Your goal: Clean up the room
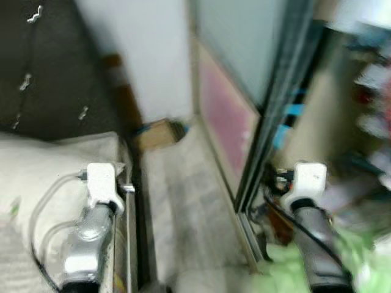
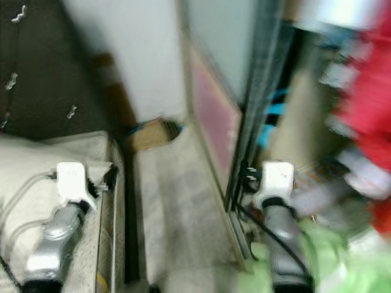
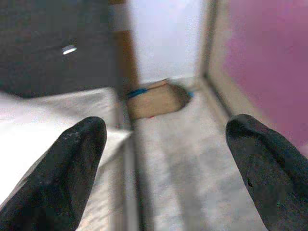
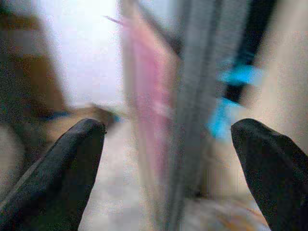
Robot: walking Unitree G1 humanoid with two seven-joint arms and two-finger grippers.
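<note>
1. Blurred grey floor [image 1: 183, 207] runs ahead of me as a narrow strip between the bed [image 1: 43, 177] on my left and the sliding door frame [image 1: 256, 165] on my right; the pictures smear as if I am walking, so I judge the main risk is clipping that frame or the bed edge with an arm.
2. Brown cardboard [image 3: 154, 101] lies on the floor at the far end of the strip, against the white wall [image 1: 140, 55]; I take it as the likeliest thing to clear, though it is too blurred to be sure; stepping on it or misjudging the reach could follow.
3. Green cloth [image 1: 317, 268] and clutter sit low on my right, beyond the frame; the cable along my right arm could snag there.
4. My left claw [image 3: 163, 163] points forward over the bed edge, fingers spread wide, holding nothing.
5. My right claw [image 4: 168, 163] points forward close beside the door frame, fingers likewise spread and empty.
</note>
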